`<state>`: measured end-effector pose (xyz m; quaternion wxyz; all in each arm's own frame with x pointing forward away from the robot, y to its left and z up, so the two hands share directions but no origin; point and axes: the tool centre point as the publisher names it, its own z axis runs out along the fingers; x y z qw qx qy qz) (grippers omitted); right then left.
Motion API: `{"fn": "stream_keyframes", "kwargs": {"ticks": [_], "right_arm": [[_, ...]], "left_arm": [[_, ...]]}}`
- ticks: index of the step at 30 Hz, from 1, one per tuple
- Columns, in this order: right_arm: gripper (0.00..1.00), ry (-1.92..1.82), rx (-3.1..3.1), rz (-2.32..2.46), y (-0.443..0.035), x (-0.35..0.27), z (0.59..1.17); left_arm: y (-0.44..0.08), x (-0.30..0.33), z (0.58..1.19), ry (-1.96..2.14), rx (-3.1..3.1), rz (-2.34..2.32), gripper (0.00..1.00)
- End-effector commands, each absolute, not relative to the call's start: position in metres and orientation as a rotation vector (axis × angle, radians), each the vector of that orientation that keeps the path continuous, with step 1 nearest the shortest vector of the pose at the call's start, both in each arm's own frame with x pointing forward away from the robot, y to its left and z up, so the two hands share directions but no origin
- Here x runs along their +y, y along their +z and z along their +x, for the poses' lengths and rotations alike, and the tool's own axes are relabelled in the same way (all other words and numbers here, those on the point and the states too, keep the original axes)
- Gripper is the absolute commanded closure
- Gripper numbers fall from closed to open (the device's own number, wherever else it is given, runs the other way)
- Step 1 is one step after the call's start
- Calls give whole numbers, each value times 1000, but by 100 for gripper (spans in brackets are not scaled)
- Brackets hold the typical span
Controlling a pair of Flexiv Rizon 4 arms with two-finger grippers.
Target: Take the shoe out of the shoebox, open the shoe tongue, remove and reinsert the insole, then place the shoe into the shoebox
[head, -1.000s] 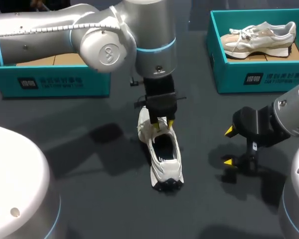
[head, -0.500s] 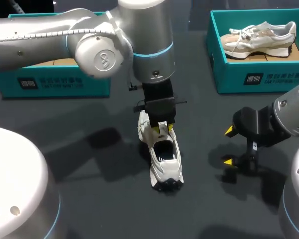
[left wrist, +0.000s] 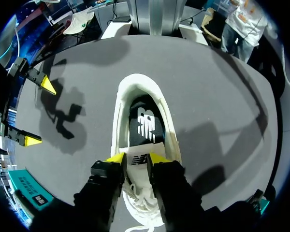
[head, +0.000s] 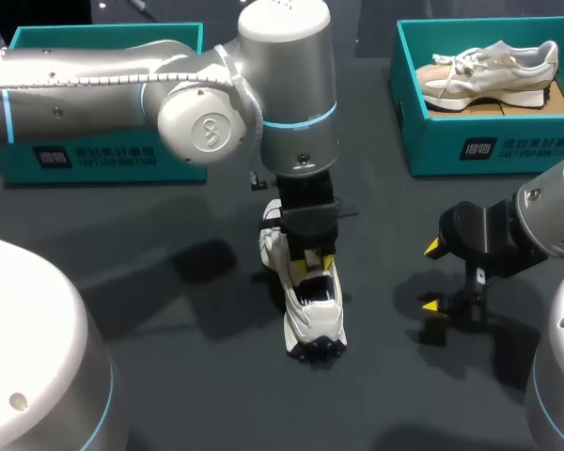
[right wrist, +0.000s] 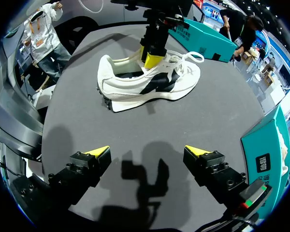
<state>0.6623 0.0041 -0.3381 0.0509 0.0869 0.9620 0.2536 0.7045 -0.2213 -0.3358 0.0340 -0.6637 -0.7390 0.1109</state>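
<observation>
1. On the dark grey matte table point(head: 216, 385), a white low-top sneaker with black side panels point(head: 312, 315) stands upright on its sole. It is out of any box, near the table's middle, with its heel toward the robot and its toe pointing away.
2. Inside the sneaker's opening, the left wrist view shows a black insole with a white mark point(left wrist: 144, 123) lying flat in place.
3. The left gripper point(head: 315, 266) comes straight down over the front of that opening. Its yellow tips stand narrow, one on each side of the white padded shoe tongue point(left wrist: 138, 160), pinching it between them; the white laces point(left wrist: 135, 205) lie under the gripper's body.
4. Well to the right of the sneaker, the right gripper point(head: 433, 275) hangs above bare table, touching nothing. Its jaws are spread wide, and from its wrist view the sneaker sits side-on ahead of it.
5. Farther back on the right stands a teal cardboard shoebox point(head: 489, 146), lidless, holding a second, beige-and-white sneaker point(head: 489, 68) that lies lengthwise inside it.
6. At the far left stands another teal cardboard box point(head: 94, 155), partly hidden behind the silver left arm.
</observation>
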Motion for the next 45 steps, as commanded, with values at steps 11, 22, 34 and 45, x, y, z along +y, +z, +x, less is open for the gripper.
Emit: {"fn": "stream_keyframes", "kwargs": {"ticks": [11,22,34,45], "right_arm": [[0,772,2925,265,-338,4,660],[0,772,2925,265,-338,4,660],[0,772,2925,265,-338,4,660],[0,772,2925,265,-338,4,660]], "left_arm": [[-257,-187,673,409,-2381,-1840,0],[-259,-187,668,392,-2430,-1768,0],[-256,-191,645,-133,-3063,-908,0],[-265,-192,630,-55,-3055,-435,0]]}}
